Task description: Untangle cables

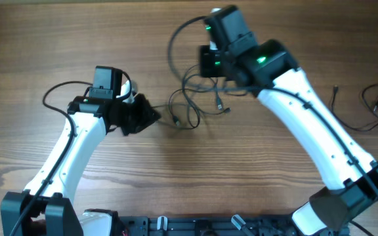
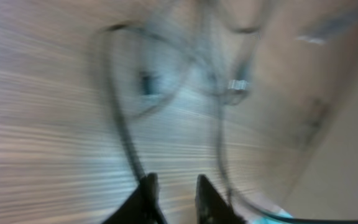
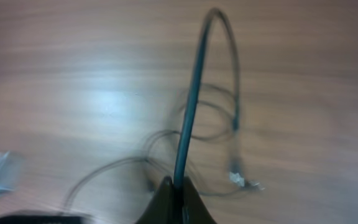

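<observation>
One of the cables (image 3: 188, 112) runs straight ahead from the right pincer (image 3: 174, 190).

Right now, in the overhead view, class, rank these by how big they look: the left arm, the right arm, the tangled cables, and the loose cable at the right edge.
1. right arm
2. left arm
3. tangled cables
4. loose cable, though the frame edge cuts it off

1 table (image 1: 44, 39), 2 arms (image 1: 71, 157) (image 1: 307, 118), 2 grippers (image 2: 176, 186) (image 3: 174, 186), 1 cable tangle (image 1: 192, 108) — plus 1 loose cable loop (image 1: 376, 105) apart
</observation>
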`<state>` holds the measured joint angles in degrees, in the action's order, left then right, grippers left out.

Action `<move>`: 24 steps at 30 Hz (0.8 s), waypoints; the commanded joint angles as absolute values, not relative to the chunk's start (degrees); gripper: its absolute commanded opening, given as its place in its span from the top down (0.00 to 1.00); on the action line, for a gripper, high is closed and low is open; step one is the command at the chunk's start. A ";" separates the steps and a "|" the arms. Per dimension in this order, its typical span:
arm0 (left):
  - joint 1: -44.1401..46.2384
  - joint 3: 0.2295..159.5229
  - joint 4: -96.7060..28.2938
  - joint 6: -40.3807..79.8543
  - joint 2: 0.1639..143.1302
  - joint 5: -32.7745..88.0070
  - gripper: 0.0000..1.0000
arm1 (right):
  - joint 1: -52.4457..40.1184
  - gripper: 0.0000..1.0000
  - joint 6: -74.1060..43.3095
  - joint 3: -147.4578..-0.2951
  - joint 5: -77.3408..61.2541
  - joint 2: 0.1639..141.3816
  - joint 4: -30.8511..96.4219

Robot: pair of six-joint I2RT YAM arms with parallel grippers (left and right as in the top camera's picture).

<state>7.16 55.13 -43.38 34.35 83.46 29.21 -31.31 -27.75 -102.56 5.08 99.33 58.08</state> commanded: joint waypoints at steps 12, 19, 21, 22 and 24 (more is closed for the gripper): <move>-15.59 55.13 -48.71 29.80 83.59 12.84 0.96 | 2.37 0.96 -28.03 -102.63 6.15 100.01 70.98; -18.33 55.13 -47.53 29.78 83.59 27.51 0.94 | 2.17 0.95 -20.99 -102.63 -10.85 100.01 71.05; -17.04 55.13 -47.40 29.80 83.59 27.75 0.81 | 0.21 0.95 -20.99 -102.63 -14.68 100.01 70.59; -16.32 55.13 -47.40 29.78 83.59 27.75 0.70 | -0.95 0.96 -20.97 -102.63 -16.80 100.01 69.93; -14.46 55.13 -47.37 29.80 83.59 27.75 0.51 | -3.95 0.96 -20.97 -102.63 -21.76 100.01 67.24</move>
